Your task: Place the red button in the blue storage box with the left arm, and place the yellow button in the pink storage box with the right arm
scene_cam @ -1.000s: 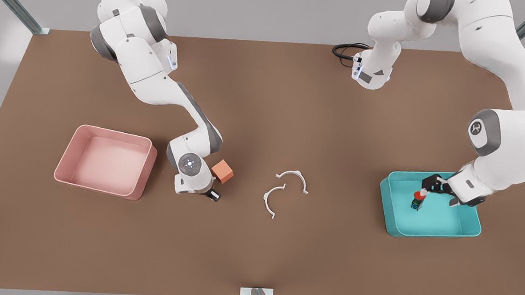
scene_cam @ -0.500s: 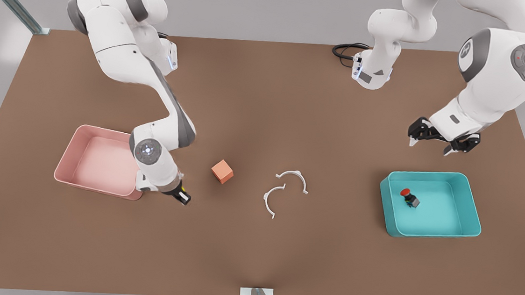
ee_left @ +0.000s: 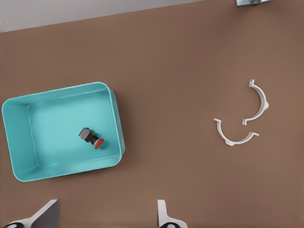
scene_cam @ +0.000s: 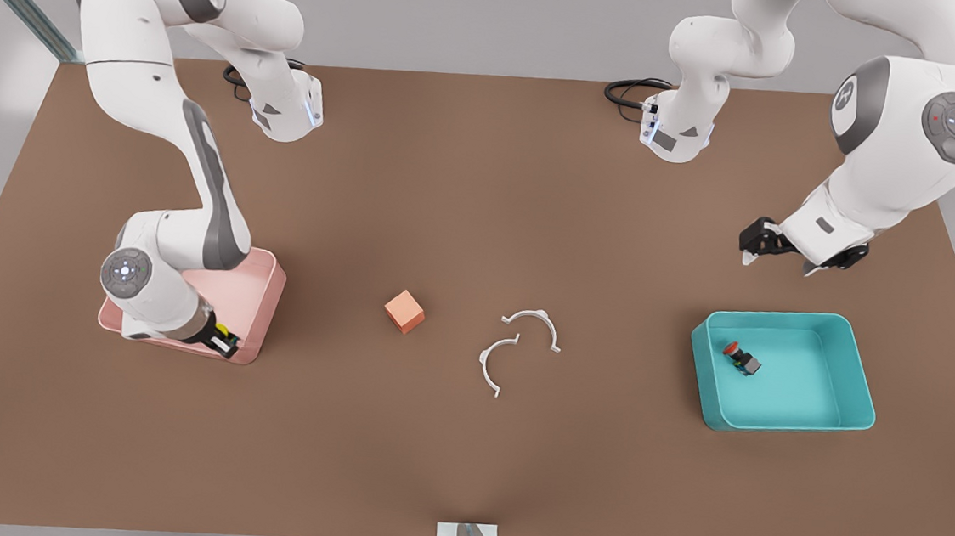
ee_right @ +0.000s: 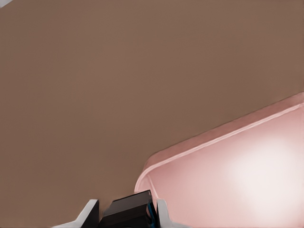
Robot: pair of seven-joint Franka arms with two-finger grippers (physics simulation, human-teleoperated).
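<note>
1. Red button (scene_cam: pixel 737 354) lies tipped over inside the blue storage box (scene_cam: pixel 858 390).
2. Left gripper (scene_cam: pixel 777 255) hangs above the table (scene_cam: pixel 463 454), fingers spread, holding nothing.
3. Right gripper (scene_cam: pixel 225 340) pinches the yellow button (scene_cam: pixel 222 336) over the pink storage box (scene_cam: pixel 266 307) edge.

there are two robot arms, each with one gripper: the left gripper (scene_cam: pixel 776 259) and the right gripper (scene_cam: pixel 220 340). two storage boxes sit on one brown table (scene_cam: pixel 463 454): one blue storage box (scene_cam: pixel 860 392) and one pink storage box (scene_cam: pixel 267 286). two buttons can be counted: one red button (scene_cam: pixel 741 358) lying in the blue box, and one yellow button (scene_cam: pixel 225 336) between the right gripper's fingers. there is one salmon-orange cube (scene_cam: pixel 404 311). two white curved clips (scene_cam: pixel 535 322) lie near the middle of the table. two black cables are coiled at the table's far edge.
</note>
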